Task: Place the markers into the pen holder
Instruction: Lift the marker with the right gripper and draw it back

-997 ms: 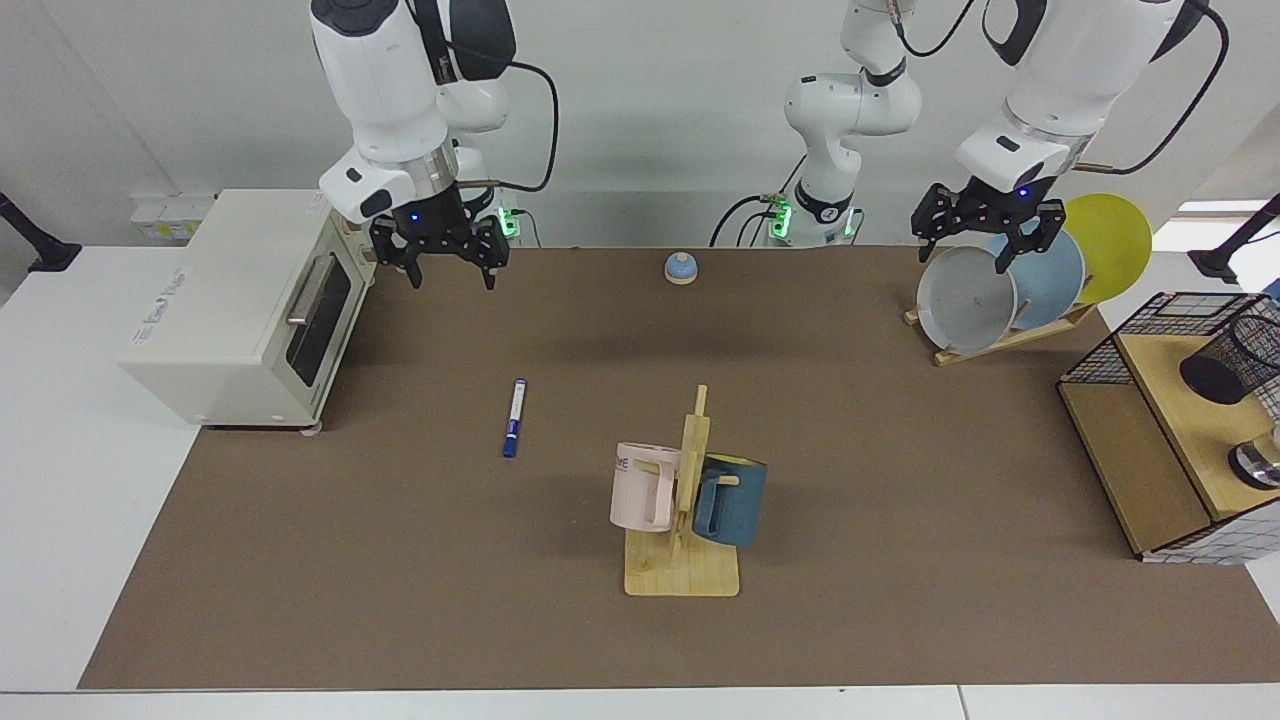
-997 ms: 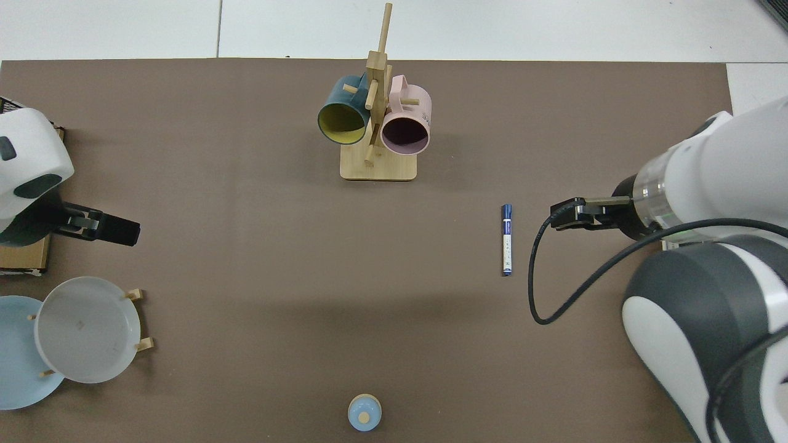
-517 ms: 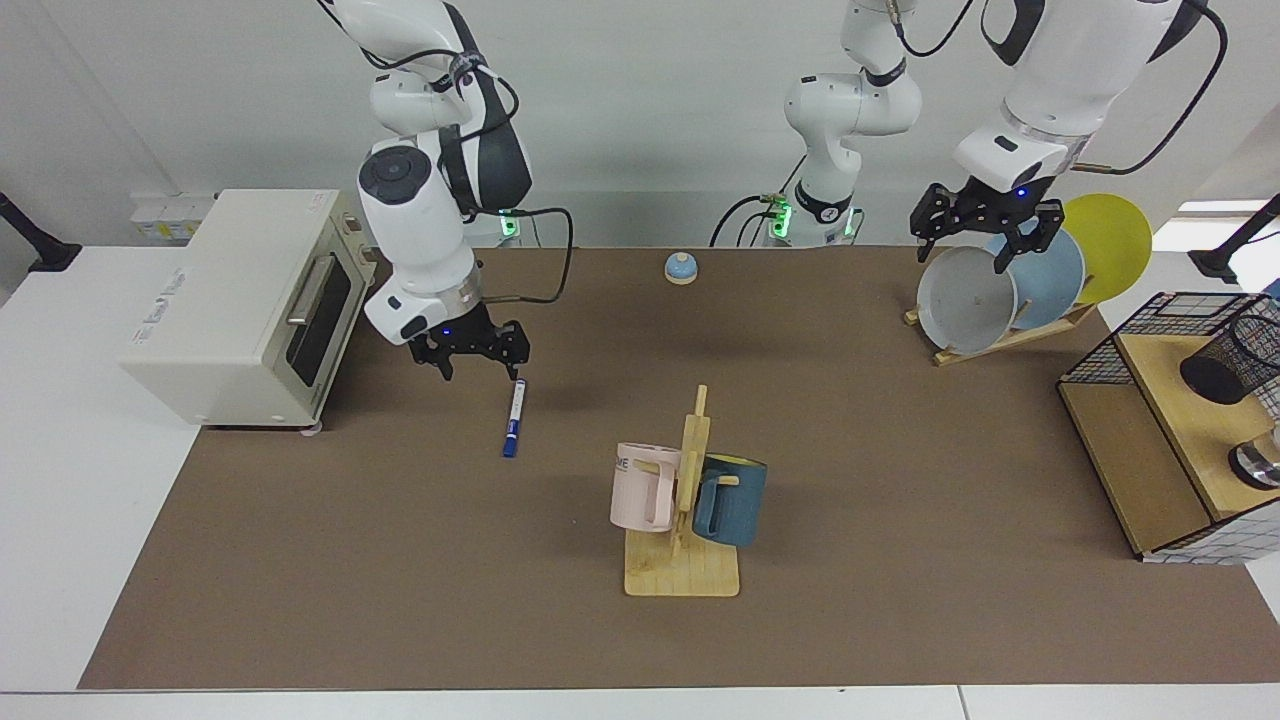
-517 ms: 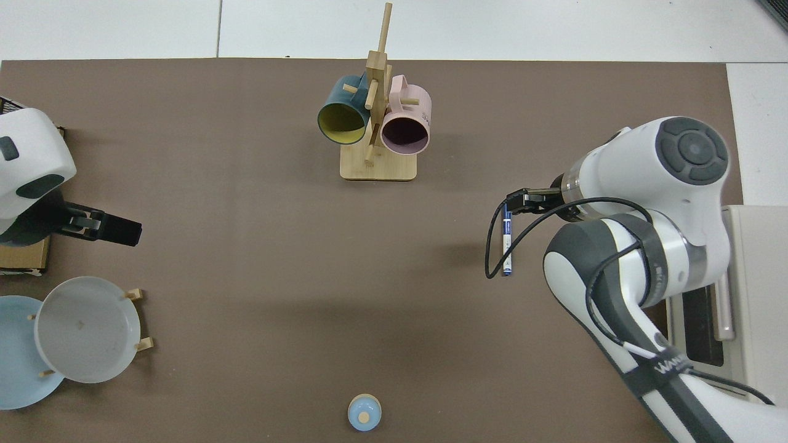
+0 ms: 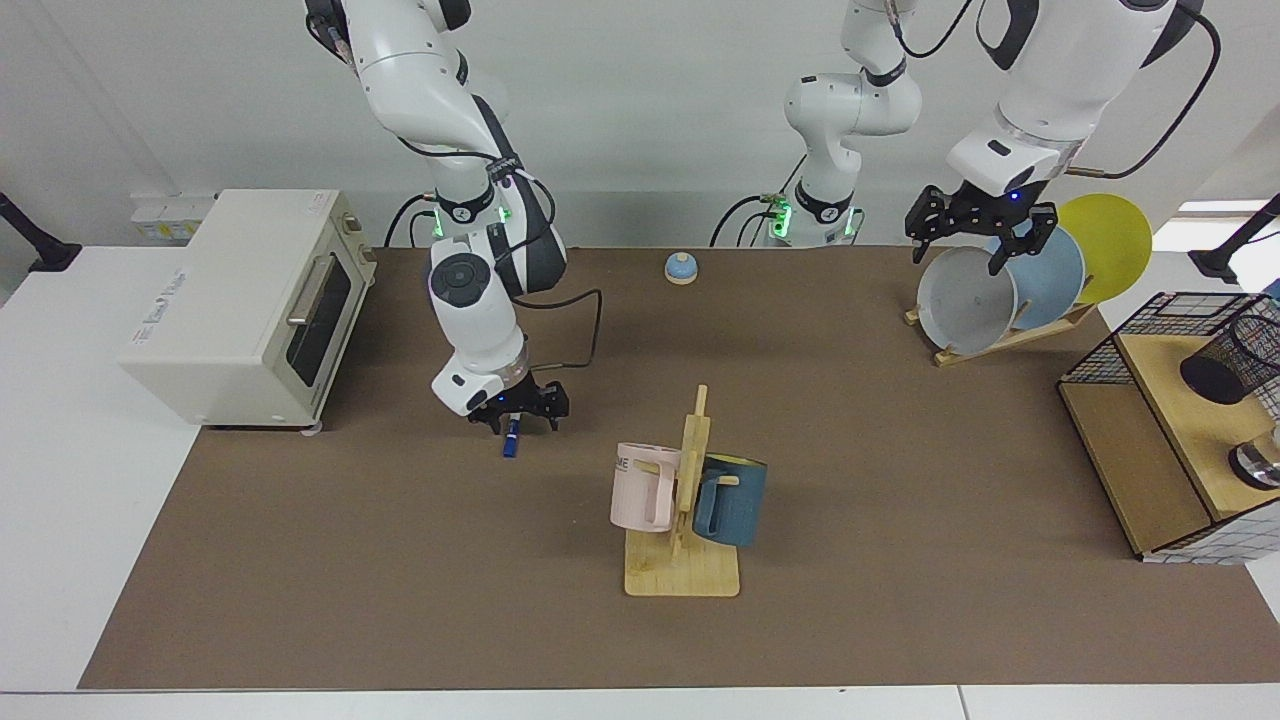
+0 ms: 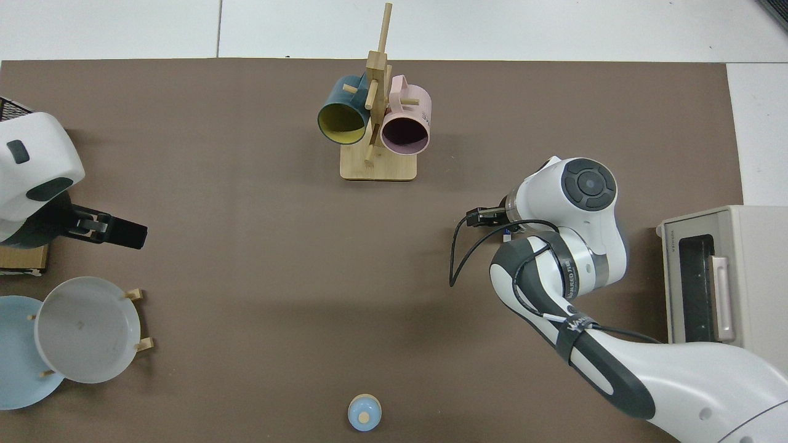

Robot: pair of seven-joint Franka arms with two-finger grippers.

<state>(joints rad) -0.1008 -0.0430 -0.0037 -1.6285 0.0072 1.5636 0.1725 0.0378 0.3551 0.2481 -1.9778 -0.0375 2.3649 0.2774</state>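
Brown mat (image 5: pixel 400 560) over white counter (image 5: pixel 60 420). Cream toaster oven (image 5: pixel 240 300), dark glass door. White arms, black end effectors: right end effector (image 5: pixel 518 415), left end effector (image 5: pixel 975 232). Blue tip of marker (image 5: pixel 510 447) showing, barrel hidden. Black mesh pen holder (image 5: pixel 1235 355) in black grid basket (image 5: pixel 1160 320) on pale wood shelf (image 5: pixel 1140 470). Pink mug (image 5: pixel 643 485), dark teal mug (image 5: pixel 730 498) with yellow-green inside, on light wood rack (image 5: pixel 685 570). Grey plate (image 5: pixel 965 300), light blue plate (image 5: pixel 1050 275), yellow plate (image 5: pixel 1110 240). Blue knob, tan base: bell-like thing (image 5: pixel 681 267). Green lights at arm bases.
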